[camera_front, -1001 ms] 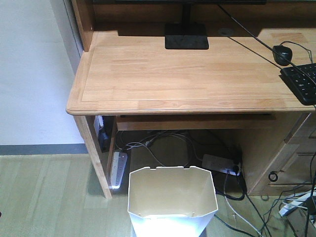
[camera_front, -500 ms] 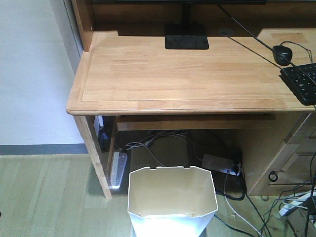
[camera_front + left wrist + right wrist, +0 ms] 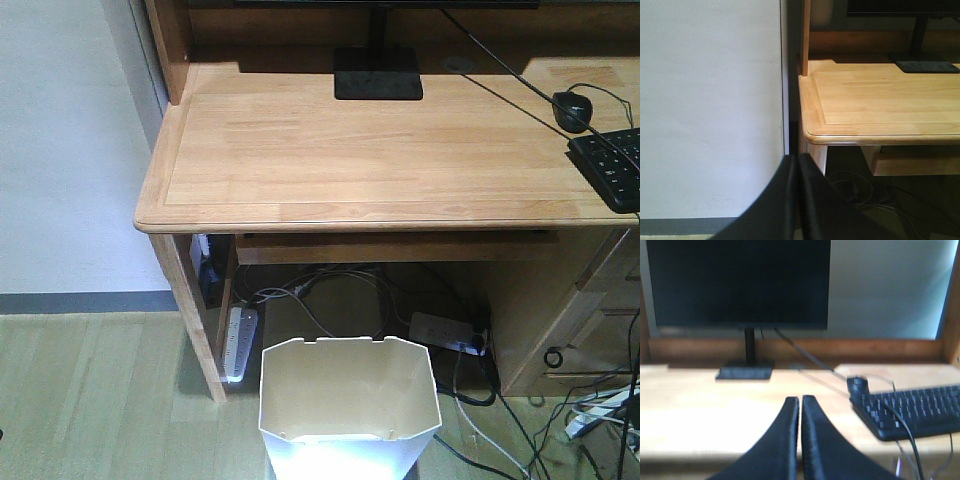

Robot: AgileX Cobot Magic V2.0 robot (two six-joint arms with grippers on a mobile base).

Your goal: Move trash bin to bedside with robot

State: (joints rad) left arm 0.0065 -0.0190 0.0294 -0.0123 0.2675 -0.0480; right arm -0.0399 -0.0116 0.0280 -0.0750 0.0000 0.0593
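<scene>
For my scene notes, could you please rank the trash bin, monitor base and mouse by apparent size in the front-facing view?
Largest to smallest:
1. trash bin, though being nearest the camera enlarges it
2. monitor base
3. mouse, clearly the smallest

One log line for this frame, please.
white faceted plastic trash bin: on floor before light wooden desk, ungrasped | left tool: shut, empty | right tool: shut, empty | bedside: not in view
</scene>
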